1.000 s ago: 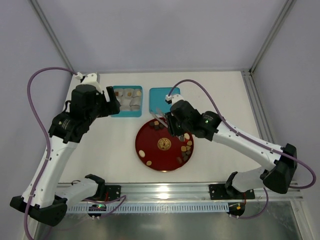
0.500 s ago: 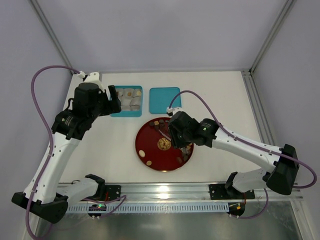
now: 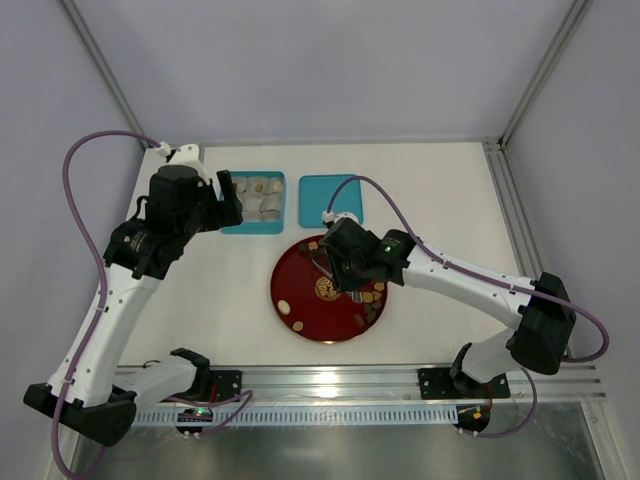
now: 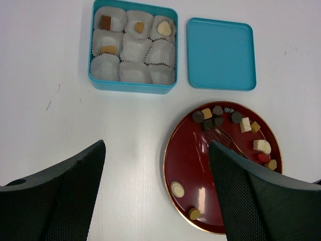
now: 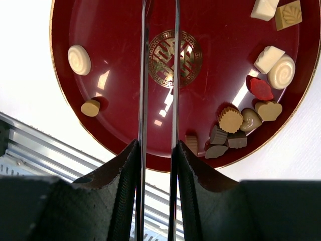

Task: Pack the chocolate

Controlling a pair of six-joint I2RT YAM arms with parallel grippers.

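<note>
A: At the upper left of the left wrist view, what is lying there?

B: One teal box (image 4: 131, 88) is sitting on the white table (image 4: 50, 100). It is holding nine white paper cups (image 4: 134, 50), in three rows of three. Four cups are holding chocolate (image 4: 105, 22): three across the top row and one at the left of the middle row. Five cups are showing only paper.

A: And beside it?

B: One teal lid (image 4: 220, 54) is lying flat just to the right of the box, not touching it. Below the lid, one red plate (image 4: 183, 155) is sitting, with one gold emblem (image 5: 186, 55) at its middle.

A: How much chocolate is lying on the plate?

B: In the right wrist view I am counting fourteen pieces. Two are lying alone at the left side, one cream swirl and one tan round. Twelve are lying along the right rim: dark, tan, cream and one red.

A: What are the claws doing?

B: The left gripper (image 4: 156, 165) is hanging over bare table near the plate, its two black fingers (image 4: 65, 196) spread wide with nothing between them. The right gripper (image 5: 159, 60) is hovering over the plate. Its two thin metal blades (image 5: 143, 75) are running side by side with a narrow gap, gripping nothing and crossing over the emblem.
</note>
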